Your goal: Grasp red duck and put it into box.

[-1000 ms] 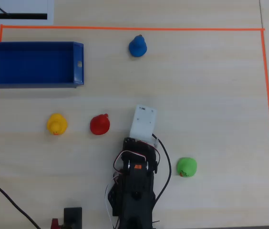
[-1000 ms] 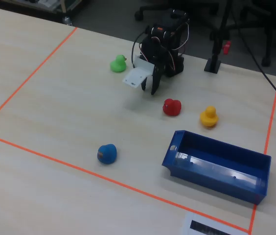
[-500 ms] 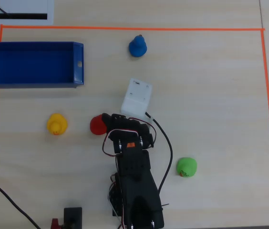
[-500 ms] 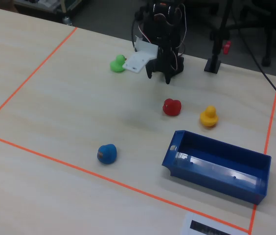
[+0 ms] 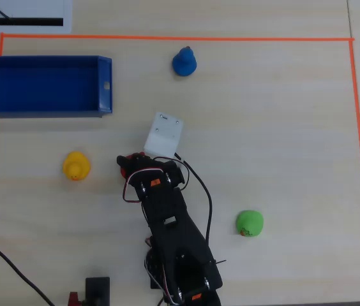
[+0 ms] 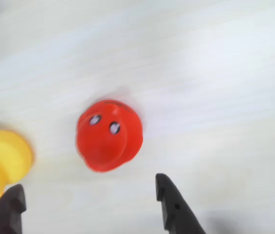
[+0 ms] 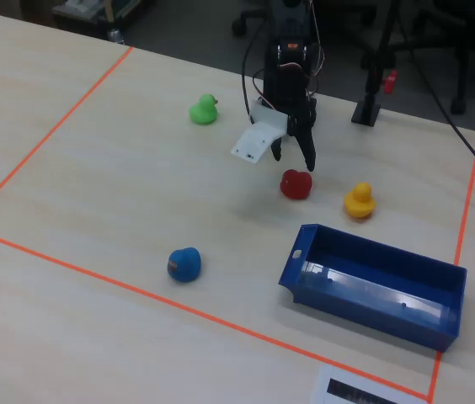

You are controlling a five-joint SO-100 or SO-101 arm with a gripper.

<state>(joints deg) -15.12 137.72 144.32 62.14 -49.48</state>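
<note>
The red duck (image 6: 109, 135) sits on the table, and in the wrist view it lies just beyond my two dark fingertips. My gripper (image 6: 88, 183) is open and empty, its jaws set wider than the duck. In the fixed view the gripper (image 7: 293, 160) hangs just above and behind the red duck (image 7: 296, 184), not touching it. In the overhead view only a red edge of the duck (image 5: 122, 168) shows beside the arm. The dark blue box (image 5: 39, 86) stands open-topped at the upper left there, and shows at the lower right of the fixed view (image 7: 351, 307).
A yellow duck (image 6: 1, 163) sits close to the red one, near my left finger; it also shows in the fixed view (image 7: 360, 200). A blue duck (image 5: 184, 62) and a green duck (image 5: 249, 224) stand further off. Orange tape (image 5: 167, 37) frames the work area.
</note>
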